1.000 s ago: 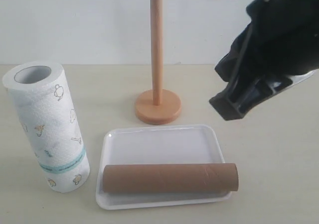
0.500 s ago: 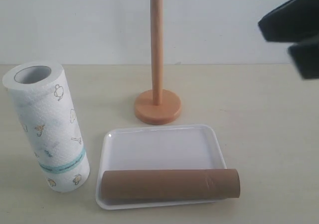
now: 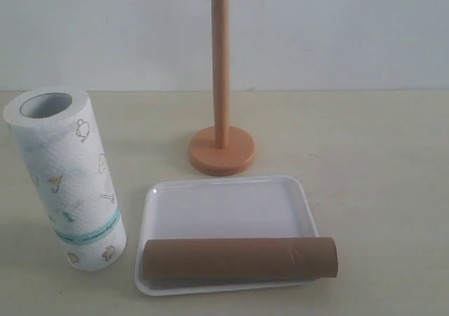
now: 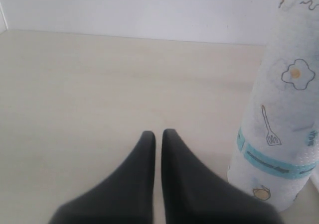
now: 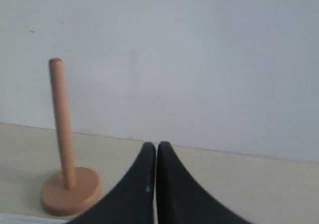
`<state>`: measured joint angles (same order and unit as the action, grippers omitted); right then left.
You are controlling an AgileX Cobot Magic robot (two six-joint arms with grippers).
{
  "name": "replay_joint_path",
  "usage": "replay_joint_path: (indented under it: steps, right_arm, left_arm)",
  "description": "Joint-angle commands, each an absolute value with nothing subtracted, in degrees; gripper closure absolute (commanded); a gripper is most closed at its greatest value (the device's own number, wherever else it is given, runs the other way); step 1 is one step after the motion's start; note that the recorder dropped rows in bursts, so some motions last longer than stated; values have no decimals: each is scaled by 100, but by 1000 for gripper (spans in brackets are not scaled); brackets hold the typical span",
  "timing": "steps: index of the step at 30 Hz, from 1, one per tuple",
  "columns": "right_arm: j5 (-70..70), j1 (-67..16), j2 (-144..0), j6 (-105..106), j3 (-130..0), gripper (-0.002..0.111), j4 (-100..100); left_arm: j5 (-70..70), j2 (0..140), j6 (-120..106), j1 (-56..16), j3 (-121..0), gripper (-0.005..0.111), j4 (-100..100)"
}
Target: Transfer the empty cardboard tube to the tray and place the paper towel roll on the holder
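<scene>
Tube's in the tray, roll's off the holder

On my feed the cardboard tube (image 3: pixel 240 259) lies sideways along the tray's (image 3: pixel 224 207) near edge, its right end poking past the rim. The paper towel roll (image 3: pixel 66 182) stands on the table (image 3: pixel 379 189) left of the tray, apart from the holder (image 3: pixel 222 151). My left gripper (image 4: pixel 158 134) and right gripper (image 5: pixel 156 145) are both pinched together, holding nothing.

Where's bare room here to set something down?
Bare tabletop lies right of the flat white plastic tray and the orange wooden stand. The tray's far half is free. Crowded: its near edge, under the brown cardboard tube, beside the printed white paper roll.
</scene>
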<state>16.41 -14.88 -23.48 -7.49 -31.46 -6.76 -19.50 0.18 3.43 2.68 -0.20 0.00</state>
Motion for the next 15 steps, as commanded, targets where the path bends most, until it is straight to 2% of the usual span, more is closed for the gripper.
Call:
replay_joint_path:
  steps: [1,6,15]
  right_arm:
    - [1121,-490,-1345,-760,-1694,108,-230]
    - [1132,214,-399,-760,-554,108,75]
    - [1179,251,-69,-516,0,108,75]
  left_arm:
    - [-1932,0,338,281,0,103,-61]
    - [-1932,0,338,281,0,103,-61]
    - [-1932,0,338,281,0,103,-61]
